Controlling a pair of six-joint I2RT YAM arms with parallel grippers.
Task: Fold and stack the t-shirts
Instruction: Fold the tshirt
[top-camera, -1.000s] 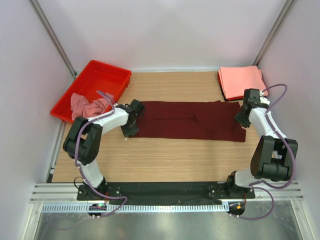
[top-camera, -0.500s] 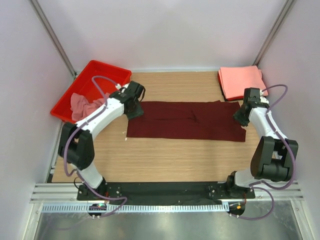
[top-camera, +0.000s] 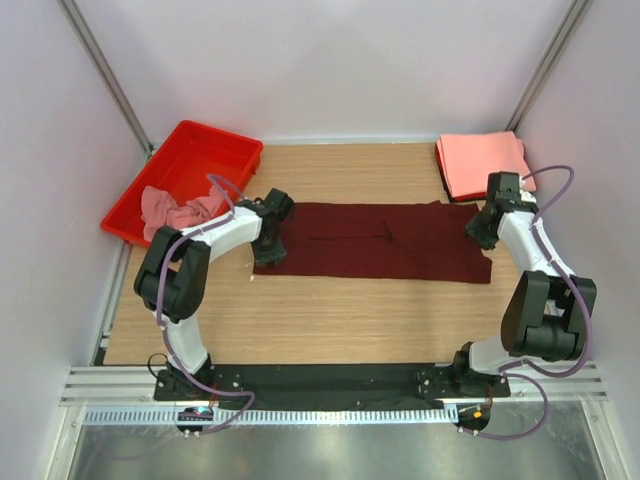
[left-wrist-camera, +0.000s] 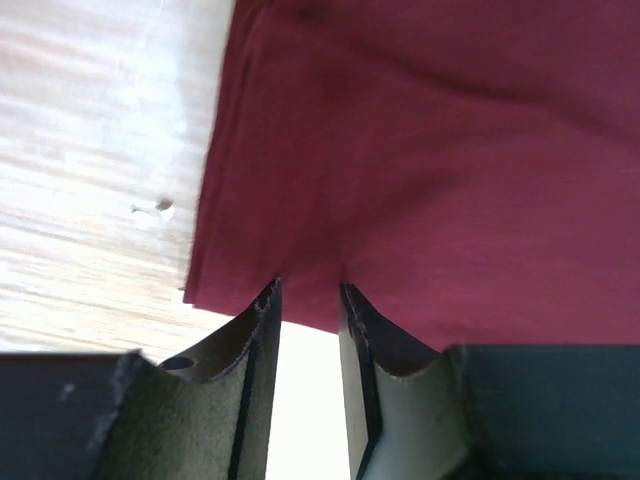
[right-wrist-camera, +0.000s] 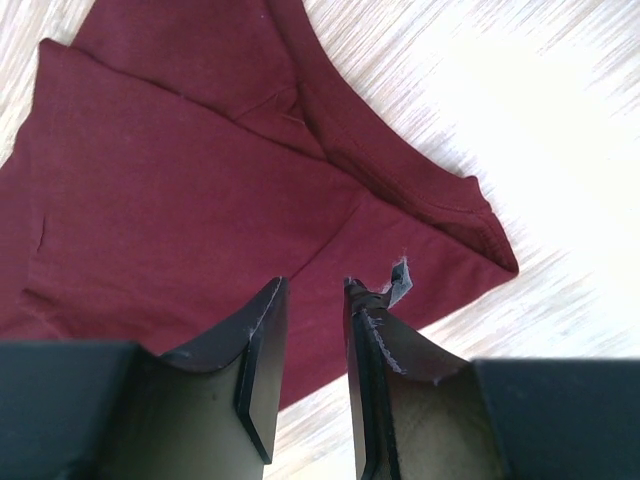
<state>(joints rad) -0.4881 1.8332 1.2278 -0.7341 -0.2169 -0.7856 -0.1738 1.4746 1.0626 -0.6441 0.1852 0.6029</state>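
Note:
The dark maroon t-shirt (top-camera: 375, 242) lies flat on the wooden table, folded into a long strip running left to right. My left gripper (top-camera: 268, 233) is low at its left end. In the left wrist view the left gripper (left-wrist-camera: 310, 288) has its jaws a little apart, tips at the edge of the maroon cloth (left-wrist-camera: 420, 150), gripping nothing. My right gripper (top-camera: 479, 231) is over the strip's right end. In the right wrist view the right gripper (right-wrist-camera: 315, 283) is slightly open just above the cloth (right-wrist-camera: 180, 180), by the collar fold. A dusty pink t-shirt (top-camera: 175, 211) lies crumpled at the tray.
A red plastic tray (top-camera: 212, 150) stands at the back left. A folded stack of salmon-pink t-shirts (top-camera: 482, 163) sits at the back right corner. A small white speck (left-wrist-camera: 152, 209) lies on the wood beside the shirt's left edge. Bare wood runs along the table's near side.
My left gripper went from the strip's near-left corner up off the cloth, then back down near the same corner. The right gripper barely moved.

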